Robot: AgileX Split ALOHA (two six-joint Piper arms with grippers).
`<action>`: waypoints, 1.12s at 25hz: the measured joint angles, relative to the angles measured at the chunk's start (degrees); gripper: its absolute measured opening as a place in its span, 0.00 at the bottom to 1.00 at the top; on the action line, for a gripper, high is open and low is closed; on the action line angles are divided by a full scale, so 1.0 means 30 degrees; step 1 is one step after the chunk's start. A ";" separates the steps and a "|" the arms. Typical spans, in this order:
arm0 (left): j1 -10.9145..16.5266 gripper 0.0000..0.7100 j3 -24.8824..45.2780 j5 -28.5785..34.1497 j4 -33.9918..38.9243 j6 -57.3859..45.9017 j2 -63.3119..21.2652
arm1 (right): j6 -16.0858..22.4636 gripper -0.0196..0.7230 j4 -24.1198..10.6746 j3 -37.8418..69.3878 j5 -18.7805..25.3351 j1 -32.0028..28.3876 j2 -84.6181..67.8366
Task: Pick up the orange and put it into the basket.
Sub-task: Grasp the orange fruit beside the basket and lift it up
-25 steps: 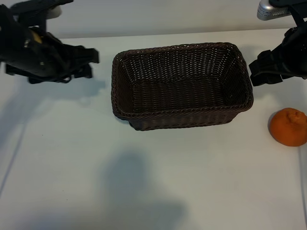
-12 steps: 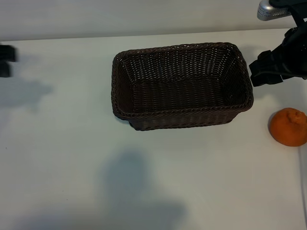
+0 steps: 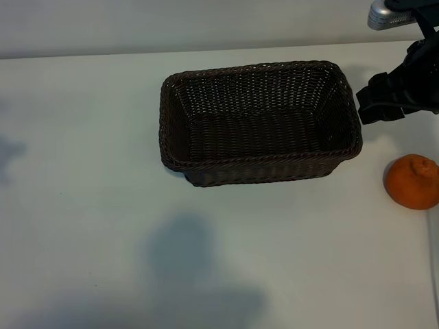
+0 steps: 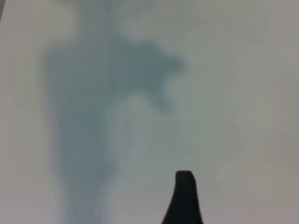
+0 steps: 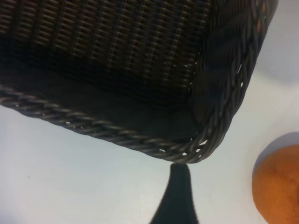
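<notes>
The orange (image 3: 412,181) lies on the white table at the right edge, in front of my right gripper (image 3: 375,104) and apart from it. The dark-brown wicker basket (image 3: 260,162) stands in the middle of the table with nothing inside. My right gripper hovers just off the basket's right end, open and holding nothing. In the right wrist view one black fingertip (image 5: 180,173) points at the basket's corner (image 5: 205,140), with the orange (image 5: 279,186) off to the side. The left arm is outside the exterior view. Its wrist view shows one fingertip (image 4: 185,182) over bare table, nothing held.
The white table (image 3: 103,205) runs wide on the left and in front of the basket. A silver-grey part (image 3: 387,14) of the rig sits at the top right corner. Soft shadows lie on the table in front of the basket.
The left arm has pulled away to the left, out of the exterior view. The right arm, the basket and the orange have not moved.
</notes>
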 joint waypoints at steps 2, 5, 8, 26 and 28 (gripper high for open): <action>0.0029 0.84 0.0479 -0.0047 -0.0973 0.0653 -0.0920 | 0.0000 0.83 0.0000 0.0000 0.0000 0.0000 0.0000; 0.0029 0.84 0.1762 -0.0410 -0.2022 0.1355 -0.2713 | 0.0000 0.83 0.0000 0.0000 0.0006 0.0000 0.0000; 0.0029 0.84 0.3241 -0.0626 -0.2315 0.1567 -0.5258 | 0.0000 0.83 -0.0014 0.0000 0.0042 0.0000 0.0000; 0.0029 0.84 1.0217 0.2396 -0.1165 0.0689 -1.3435 | 0.0000 0.83 -0.0014 0.0000 0.0172 0.0000 0.0000; 0.0029 0.84 1.0868 0.2348 -0.0690 0.0660 -1.3853 | 0.0000 0.83 -0.0014 0.0000 0.0172 0.0000 0.0000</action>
